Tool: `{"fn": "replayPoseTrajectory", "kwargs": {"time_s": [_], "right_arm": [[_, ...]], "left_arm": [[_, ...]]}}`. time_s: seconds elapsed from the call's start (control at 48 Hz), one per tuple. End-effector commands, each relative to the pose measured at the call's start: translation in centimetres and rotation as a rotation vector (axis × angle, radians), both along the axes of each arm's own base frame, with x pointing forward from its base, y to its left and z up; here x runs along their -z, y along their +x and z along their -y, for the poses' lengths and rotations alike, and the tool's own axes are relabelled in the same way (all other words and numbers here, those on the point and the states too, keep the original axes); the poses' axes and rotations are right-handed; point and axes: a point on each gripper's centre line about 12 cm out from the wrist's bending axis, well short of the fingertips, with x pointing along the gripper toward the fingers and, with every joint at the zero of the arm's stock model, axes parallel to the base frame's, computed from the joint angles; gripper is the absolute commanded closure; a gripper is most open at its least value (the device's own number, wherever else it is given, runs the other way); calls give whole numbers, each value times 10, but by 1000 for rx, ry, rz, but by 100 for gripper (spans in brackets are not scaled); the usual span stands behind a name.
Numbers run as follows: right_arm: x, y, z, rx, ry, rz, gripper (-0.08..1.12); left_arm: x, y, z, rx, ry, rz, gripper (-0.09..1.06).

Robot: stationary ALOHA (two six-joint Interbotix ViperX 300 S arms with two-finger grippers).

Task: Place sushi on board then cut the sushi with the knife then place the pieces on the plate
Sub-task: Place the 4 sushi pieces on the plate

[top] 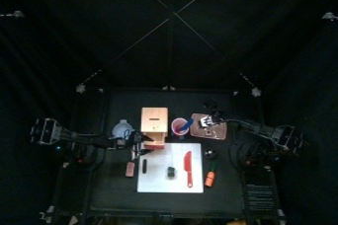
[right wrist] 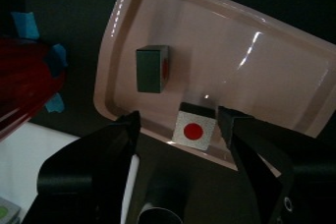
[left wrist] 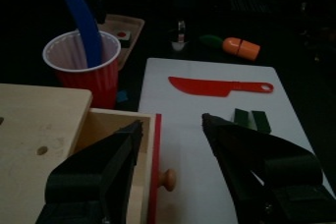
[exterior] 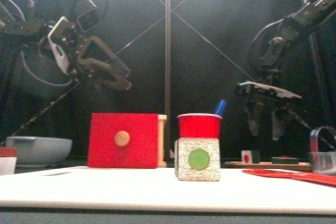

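On the white board [top: 158, 185] lie a red knife [top: 191, 166] and a short dark green sushi roll [top: 171, 173]. In the front view the sushi roll [exterior: 198, 159] shows a pale end with a green middle. Open and holding nothing, my left gripper [left wrist: 171, 125] hovers by the wooden box [left wrist: 53, 130] at the board's back edge. My right gripper [right wrist: 178, 117] hangs open over the pink tray [right wrist: 250, 51]. A dark sushi piece [right wrist: 152, 68] lies on that tray, and a white piece with a red dot [right wrist: 194, 128] sits at its near rim.
A red cup [top: 180, 124] holding a blue knife [left wrist: 82, 22] stands between the box and the tray. The blue-grey bowl [top: 123, 128] is left of the box. An orange toy [left wrist: 241, 46] carrot with a green top lies right of the board.
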Motion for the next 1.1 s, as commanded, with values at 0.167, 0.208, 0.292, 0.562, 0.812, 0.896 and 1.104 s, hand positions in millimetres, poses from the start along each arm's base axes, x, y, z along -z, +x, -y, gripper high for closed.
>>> {"fn": "replayPoseTrajectory", "kwargs": {"time_s": [0.167, 0.208, 0.292, 0.562, 0.812, 0.896, 1.104], "right_arm": [[-34, 19, -61, -209, -35, 129, 9], [-38, 22, -74, -258, -41, 146, 9], [-46, 27, -97, -365, -70, 185, 9], [-45, 75, -152, -652, -172, 311, 9], [-32, 136, -181, -782, -204, 270, 9], [-28, 153, -191, -815, -211, 257, 9], [-3, 179, -208, -856, -191, 139, 9]], "left_arm": [[-18, 12, -1, -4, 0, 57, 9], [-20, 13, -1, -5, -2, 63, 9], [-23, 15, -1, -4, 1, 74, 9], [-23, 25, -2, -4, 2, 70, 9], [-17, 27, -3, -7, 2, 54, 9], [-16, 26, -3, -7, 2, 49, 9], [-13, 24, -5, -13, 0, 41, 9]]}}
